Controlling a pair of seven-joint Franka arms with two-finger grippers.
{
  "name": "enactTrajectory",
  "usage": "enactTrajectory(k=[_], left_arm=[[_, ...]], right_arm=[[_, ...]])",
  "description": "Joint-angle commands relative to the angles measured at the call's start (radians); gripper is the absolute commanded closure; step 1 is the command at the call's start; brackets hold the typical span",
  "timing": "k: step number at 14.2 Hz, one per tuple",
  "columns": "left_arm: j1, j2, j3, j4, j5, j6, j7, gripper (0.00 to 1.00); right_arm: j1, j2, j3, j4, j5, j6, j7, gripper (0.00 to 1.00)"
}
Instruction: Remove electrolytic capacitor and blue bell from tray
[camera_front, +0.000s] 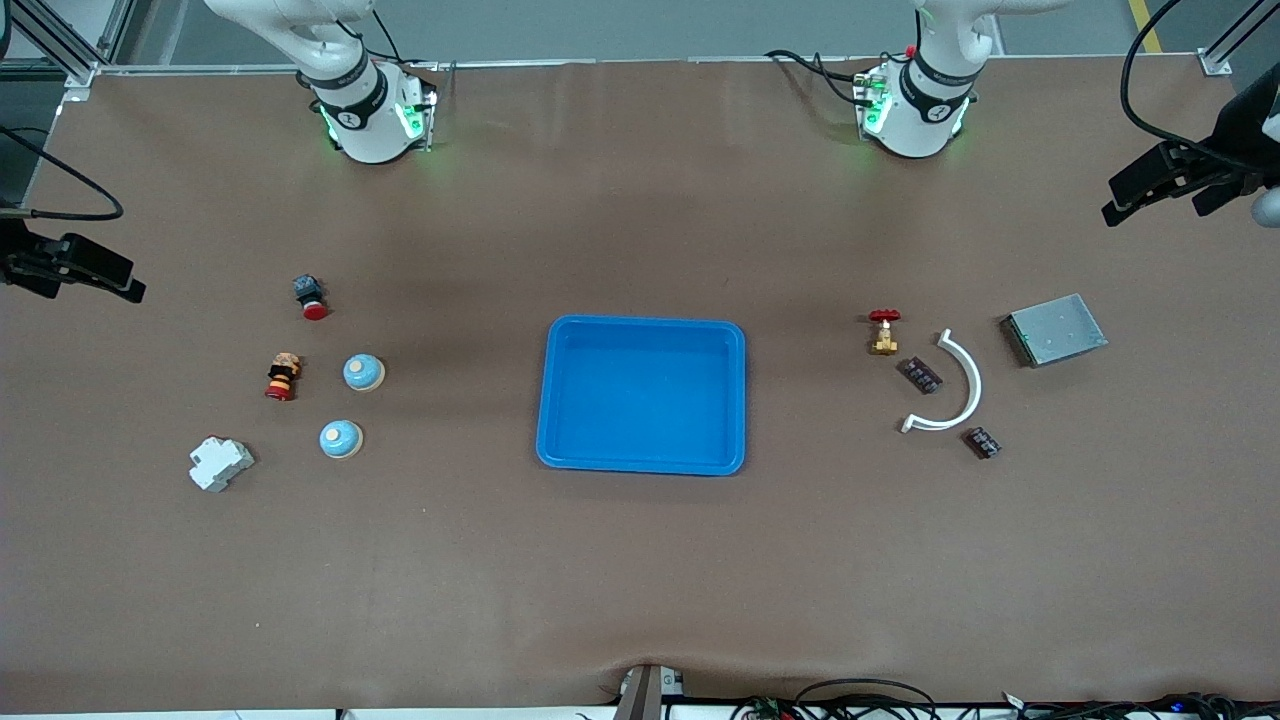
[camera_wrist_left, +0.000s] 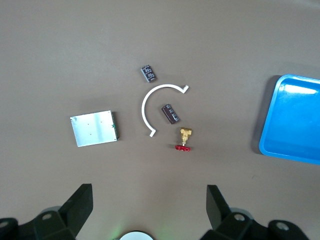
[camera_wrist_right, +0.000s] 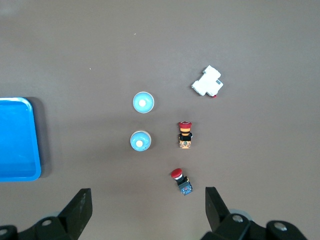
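Two blue dome bells (camera_front: 363, 372) (camera_front: 341, 438) sit toward the right arm's end of the table; both also show in the right wrist view (camera_wrist_right: 140, 140) (camera_wrist_right: 143, 102). Two small dark capacitors (camera_front: 921, 375) (camera_front: 983, 442) lie toward the left arm's end, and show in the left wrist view (camera_wrist_left: 170, 113) (camera_wrist_left: 149, 73). An empty blue tray (camera_front: 640, 395) stands mid-table. My left gripper (camera_wrist_left: 149, 207) is open and empty, high over the table near its base. My right gripper (camera_wrist_right: 148, 207) is open and empty, high near its own base.
By the capacitors: a white arc (camera_front: 972, 385), a brass valve with a red handle (camera_front: 883, 330), a metal box (camera_front: 1055, 329). By the bells: a red push button (camera_front: 311, 296), a striped button (camera_front: 283, 376), a white breaker (camera_front: 220, 463).
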Motion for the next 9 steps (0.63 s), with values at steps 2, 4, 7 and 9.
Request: enactTrajectory(k=[2,4,7,9], left_arm=[[0.0,-0.008,-0.007,0.015,0.015,-0.029,-0.014,0.0],[0.001,-0.005,-0.005,0.018,0.014,-0.032,-0.015,0.0],[-0.004,-0.003,-0.007,0.014,0.014,-0.078,-0.072,0.0],[-0.004,0.003,-0.013,0.015,0.015,-0.08,-0.098,0.0]], right_arm=[[-0.009,-0.028,0.009,-0.009,0.009,-0.018,0.019,0.0],[-0.007,-0.028,0.013,-0.009,0.015,-0.036,0.01,0.0],[0.002,-0.031,0.02,-0.009,0.026,-0.038,0.007,0.0],[0.004,-0.034,0.021,-0.008,0.027,-0.032,0.004,0.0]])
